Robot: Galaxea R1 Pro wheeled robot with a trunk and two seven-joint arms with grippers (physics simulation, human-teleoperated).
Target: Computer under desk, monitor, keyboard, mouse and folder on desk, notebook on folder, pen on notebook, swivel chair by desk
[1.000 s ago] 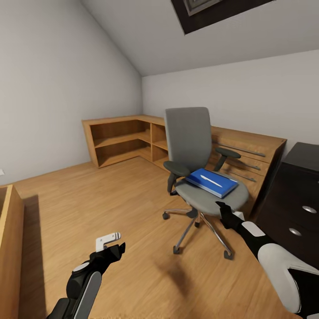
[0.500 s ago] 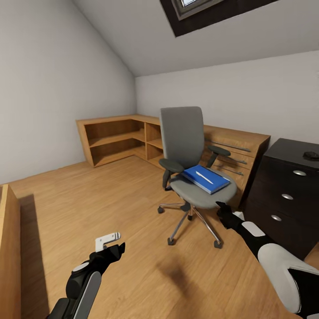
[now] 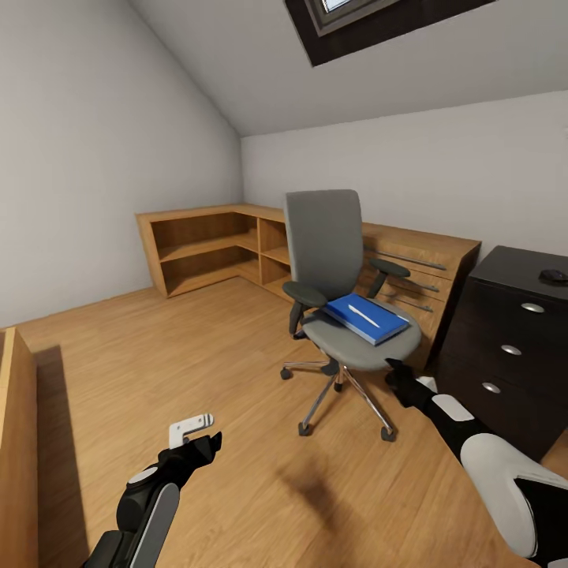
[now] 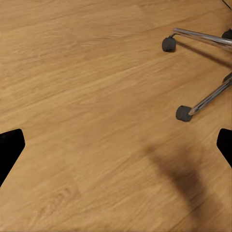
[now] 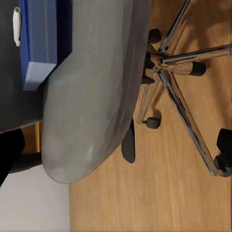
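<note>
Lying on swivel chair seat, folder bearing pen, left end effector released, right end effector released

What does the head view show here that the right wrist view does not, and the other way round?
Head view alone: the swivel chair's whole backrest and both armrests, the wooden corner shelving, the dark drawer unit with a small dark object on top, and both arms, left gripper and right gripper. Right wrist view alone: the front edge of the seat and the chrome base hub close up. Both: the folder on the seat with the pen on it, and the wood floor.
</note>
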